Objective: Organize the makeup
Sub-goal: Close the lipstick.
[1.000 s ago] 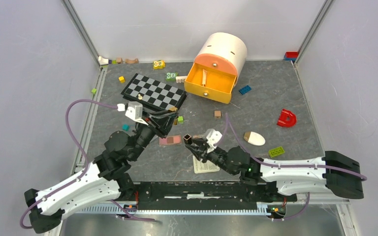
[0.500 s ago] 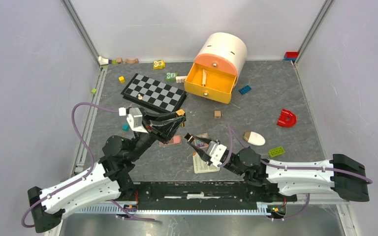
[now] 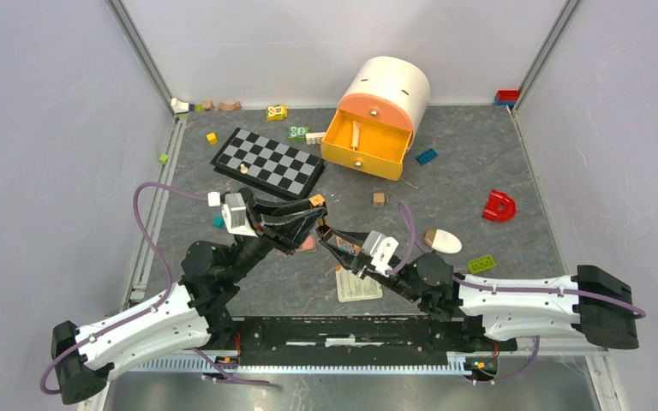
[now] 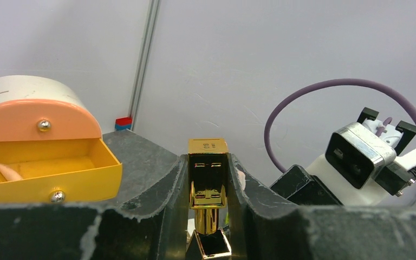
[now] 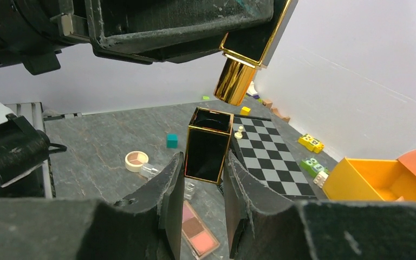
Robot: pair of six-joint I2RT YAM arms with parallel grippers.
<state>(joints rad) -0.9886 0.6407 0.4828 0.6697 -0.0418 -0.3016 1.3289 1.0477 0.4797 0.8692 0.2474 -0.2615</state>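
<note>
I held the gold lipstick (image 4: pixel 208 173) and its black cap (image 5: pixel 208 145) in the air over the middle of the table (image 3: pixel 463 180).
My left gripper (image 3: pixel 315 214) was clamped partway closed on the gold lipstick, my right gripper (image 3: pixel 326 234) likewise on the black cap, whose open mouth faced the gold tip, just apart. The pink palette (image 5: pixel 197 235) lay underneath, the chessboard (image 3: pixel 267 161) far left, the yellow drawer (image 3: pixel 368 144) beyond.

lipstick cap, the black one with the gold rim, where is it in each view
Top view: the lipstick cap is near the middle, small and dark, in the right claw.
Left wrist: bottom edge, centre, just under the gold lipstick.
Right wrist: centre, held by that claw.
Shared landmark: the open yellow drawer.
</note>
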